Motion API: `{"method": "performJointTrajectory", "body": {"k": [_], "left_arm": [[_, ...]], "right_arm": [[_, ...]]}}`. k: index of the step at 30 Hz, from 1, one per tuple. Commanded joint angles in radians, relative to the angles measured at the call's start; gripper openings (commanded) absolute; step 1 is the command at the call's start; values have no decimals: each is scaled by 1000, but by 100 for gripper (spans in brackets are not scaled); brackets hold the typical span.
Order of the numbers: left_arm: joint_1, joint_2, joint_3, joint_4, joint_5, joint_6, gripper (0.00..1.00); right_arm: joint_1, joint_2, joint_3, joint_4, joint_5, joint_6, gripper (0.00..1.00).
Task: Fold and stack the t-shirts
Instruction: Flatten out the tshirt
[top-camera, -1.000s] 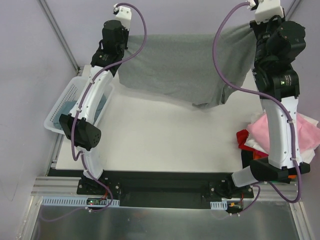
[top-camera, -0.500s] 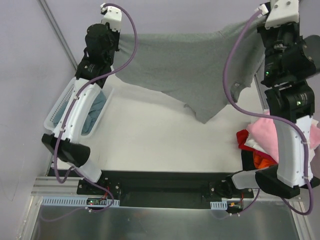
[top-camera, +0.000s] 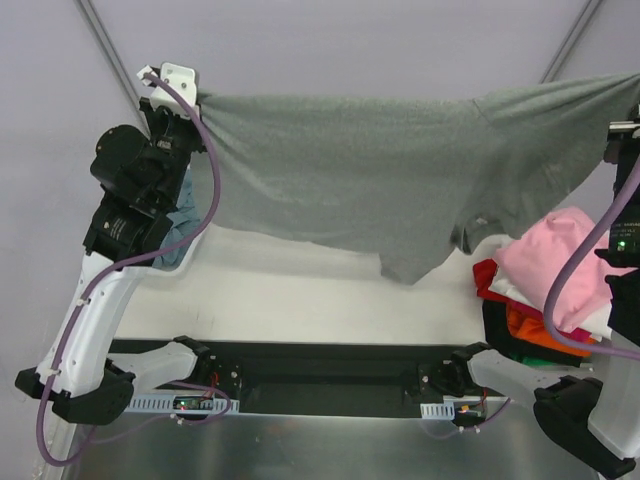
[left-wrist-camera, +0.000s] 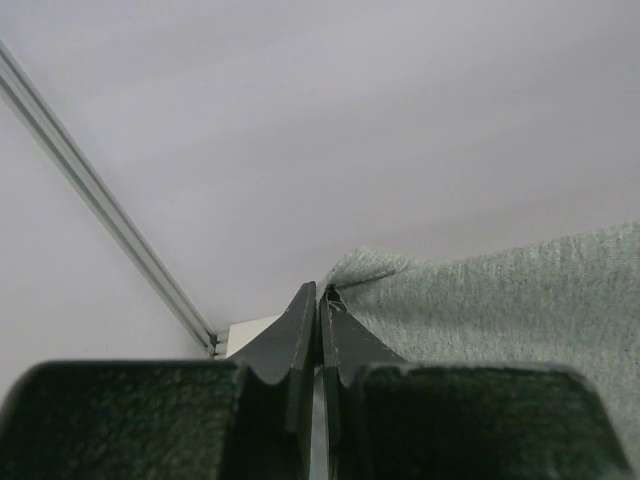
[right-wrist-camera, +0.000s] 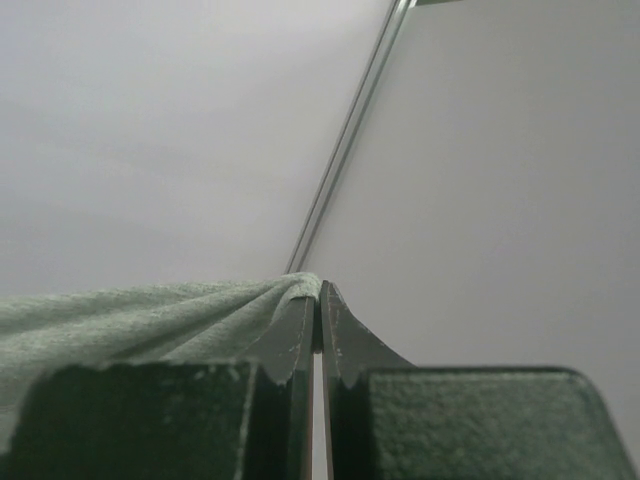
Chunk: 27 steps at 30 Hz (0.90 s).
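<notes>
While the left gripper (left-wrist-camera: 319, 305) and right gripper (right-wrist-camera: 318, 305) each pinch tight one end of the grey tee (top-camera: 380, 170), which hangs stretched above the table (top-camera: 300, 295), I judge they should lower together, level, so the cloth lands flat, left of the pile (top-camera: 540, 275).

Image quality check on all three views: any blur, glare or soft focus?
Top external: even diffuse light, no glare, grey t-shirt sharp edge to edge. Left wrist: left gripper sits close to the lens, dark and slightly soft, while the cloth weave beside it is readable. Right wrist: right gripper likewise dark against the pale wall; no motion blur.
</notes>
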Motion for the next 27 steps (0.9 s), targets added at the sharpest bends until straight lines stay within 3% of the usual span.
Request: {"method": "performJointTrajectory", "body": {"k": [1, 7, 13, 27], "left_arm": [[-12, -76, -118, 20, 13, 20, 0], [-27, -194, -270, 10, 59, 1, 0], [-33, -260, -330, -18, 99, -29, 0], [-36, -234, -452, 22, 79, -12, 0]], "right_arm": [[3, -52, -52, -81, -11, 102, 1], [5, -107, -104, -194, -68, 220, 1], [3, -100, -70, -302, -120, 288, 1], [5, -11, -148, -271, -91, 251, 1]]}}
